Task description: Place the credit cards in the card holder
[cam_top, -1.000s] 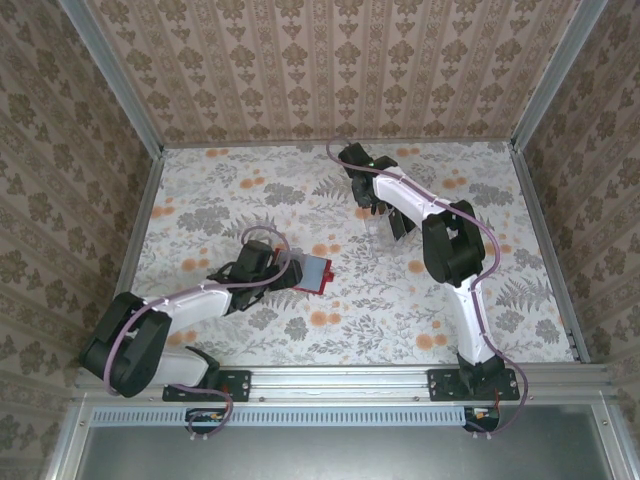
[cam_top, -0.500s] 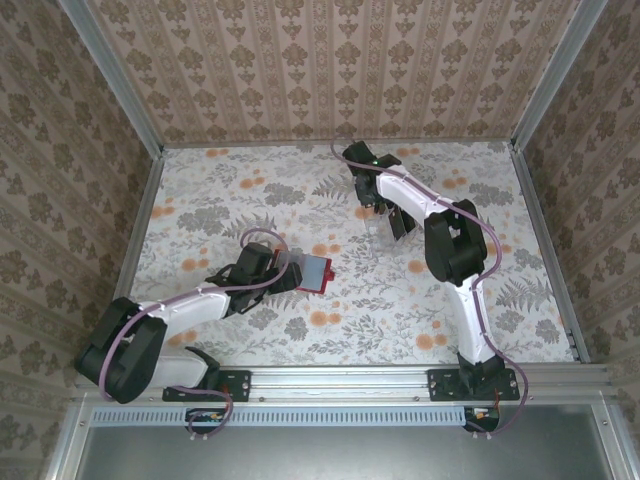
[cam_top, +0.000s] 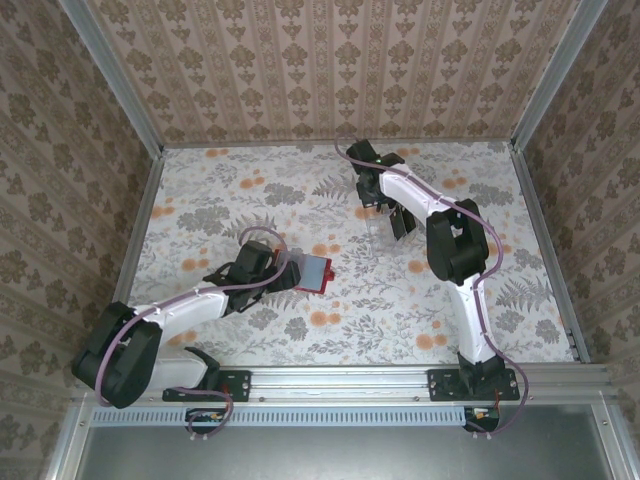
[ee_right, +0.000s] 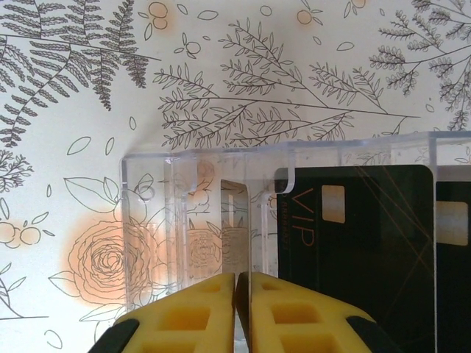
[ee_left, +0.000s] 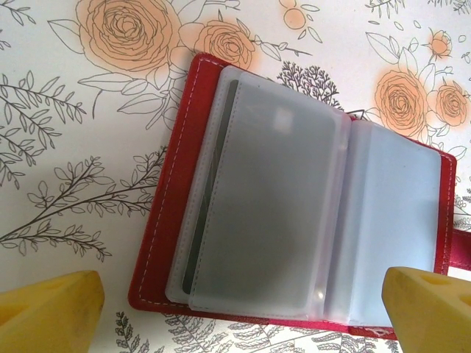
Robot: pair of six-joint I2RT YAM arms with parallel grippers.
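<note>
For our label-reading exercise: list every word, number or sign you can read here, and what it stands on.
"VIP", gold, sideways on the black card in the clear slotted rack.
Fine print beside it: too small to read.
No text visible on the red card holder.

My overhead camera sat above and behind both arms [cam_top: 190, 305], facing down on the whole table [cam_top: 250, 190]. The left wrist camera looked down, close, on the wallet [ee_left: 294, 206] under the left hand [ee_left: 243, 312], shared with the overhead. The right wrist camera faced the card [ee_right: 234, 220] just ahead of the right hand [ee_right: 235, 309], closer still.
</note>
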